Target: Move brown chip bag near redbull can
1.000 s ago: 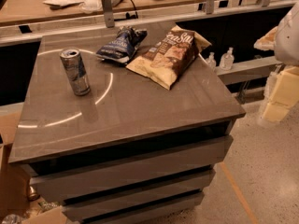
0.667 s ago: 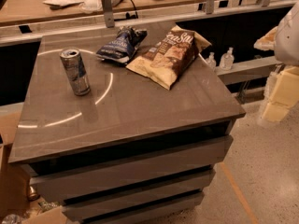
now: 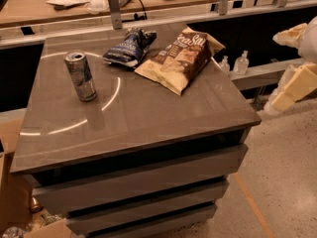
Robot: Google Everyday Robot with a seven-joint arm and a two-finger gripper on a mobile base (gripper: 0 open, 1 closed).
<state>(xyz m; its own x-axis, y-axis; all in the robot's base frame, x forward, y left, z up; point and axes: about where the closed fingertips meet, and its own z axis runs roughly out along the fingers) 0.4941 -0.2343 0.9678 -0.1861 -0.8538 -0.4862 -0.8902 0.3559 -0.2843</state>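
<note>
The brown chip bag point(image 3: 178, 58) lies flat on the grey cabinet top point(image 3: 148, 113), at the back right. It is dark brown and tan with white script. The redbull can point(image 3: 80, 76) stands upright at the middle left of the same top, well apart from the bag. My gripper point(image 3: 287, 93) shows as cream-coloured parts at the right edge of the camera view, off the cabinet's right side and clear of both objects. It holds nothing that I can see.
A smaller dark-blue snack bag point(image 3: 130, 47) lies between the can and the brown bag, touching the brown bag's left edge. A wooden counter point(image 3: 29, 9) with papers and cables runs behind a metal rail. Two small bottles point(image 3: 233, 63) stand on a ledge to the right.
</note>
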